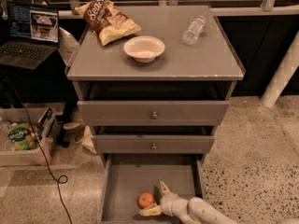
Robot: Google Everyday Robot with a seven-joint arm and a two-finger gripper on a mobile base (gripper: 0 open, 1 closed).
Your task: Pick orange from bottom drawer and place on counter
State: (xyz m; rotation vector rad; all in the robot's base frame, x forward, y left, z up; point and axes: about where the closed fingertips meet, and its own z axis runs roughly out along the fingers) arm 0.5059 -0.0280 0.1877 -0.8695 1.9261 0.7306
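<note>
Hand: My hand point(152, 199) sits low inside the bottom drawer point(126, 183), toward its front right, fingers spread wide and gripping nothing.
Fingers: One finger point(163, 189) angles toward the drawer's back and the other point(149, 212) lies near the front lip, with the gap between them facing frame-left.
Orange: The orange point(145, 199) rests on the drawer floor near the front middle, right at the mouth of that gap.
Contact: I cannot tell whether either finger is touching the fruit.
Key relation: The orange lies just frame-left of the palm, partly between the fingertips. It is round, so I have no long axis to match.
Arm: The white arm point(208, 212) enters from the lower right corner.
Step, as I judge it: I am still approaching, so I would move the open fingers further around the fruit before I close on it and then lift.
Risk: A smooth round fruit may roll off frame-left if one finger meets it first.
Counter: The counter point(196, 62) above carries a white bowl point(144, 48), a chip bag point(107, 20) and a water bottle point(194, 30) lying on its side.
</note>
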